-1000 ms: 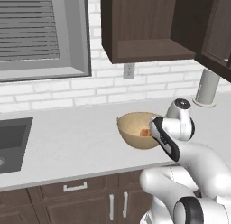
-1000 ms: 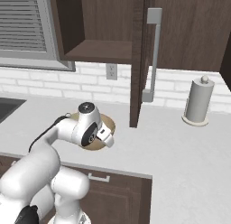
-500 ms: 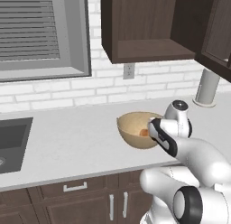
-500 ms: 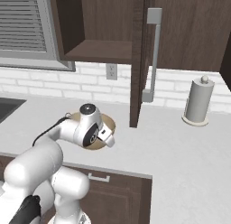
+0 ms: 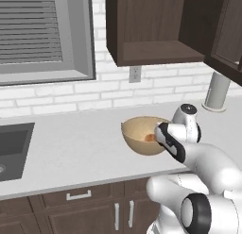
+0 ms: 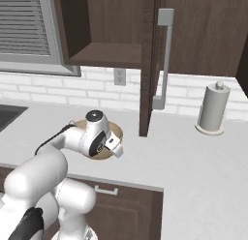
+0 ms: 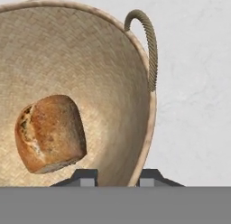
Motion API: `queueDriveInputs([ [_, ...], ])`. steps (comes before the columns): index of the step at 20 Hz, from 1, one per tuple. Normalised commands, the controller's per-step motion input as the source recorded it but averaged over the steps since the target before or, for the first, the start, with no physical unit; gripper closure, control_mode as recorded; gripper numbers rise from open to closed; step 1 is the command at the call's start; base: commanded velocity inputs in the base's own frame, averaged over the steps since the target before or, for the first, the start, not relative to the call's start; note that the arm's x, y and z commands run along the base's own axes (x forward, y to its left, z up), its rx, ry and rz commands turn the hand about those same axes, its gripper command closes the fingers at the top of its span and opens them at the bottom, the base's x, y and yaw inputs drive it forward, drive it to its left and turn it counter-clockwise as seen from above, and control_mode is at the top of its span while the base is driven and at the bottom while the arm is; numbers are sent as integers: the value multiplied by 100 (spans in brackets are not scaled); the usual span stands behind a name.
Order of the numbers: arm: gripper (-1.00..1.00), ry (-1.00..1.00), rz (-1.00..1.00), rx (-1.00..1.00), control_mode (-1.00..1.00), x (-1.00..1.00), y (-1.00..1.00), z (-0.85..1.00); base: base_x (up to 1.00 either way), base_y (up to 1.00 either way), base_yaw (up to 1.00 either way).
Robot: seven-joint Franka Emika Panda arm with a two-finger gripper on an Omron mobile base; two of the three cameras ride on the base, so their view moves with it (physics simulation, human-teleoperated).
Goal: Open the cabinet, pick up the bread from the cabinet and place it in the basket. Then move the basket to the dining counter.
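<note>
The cabinet (image 5: 156,28) on the wall has its door swung open, and under it the grey counter (image 5: 71,153) holds the basket (image 5: 142,136), which sits near the front edge. The bread (image 7: 49,133) lies inside the basket, down on its woven bottom. The gripper (image 7: 117,175) is at the basket's rim, with one finger (image 7: 85,177) inside the wall and the other outside it, close on each side, but I cannot tell if they squeeze it.
</note>
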Motion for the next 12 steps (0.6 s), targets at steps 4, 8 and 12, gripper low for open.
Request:
queueDriveInputs([
  [4,100,-12,0,0,-100,-37,0,29,0,0,0],
  [8,100,-12,-8,0,-100,-40,-1,62,0,0,0],
  [12,100,-8,-9,0,-100,-41,0,58,0,0,0],
])
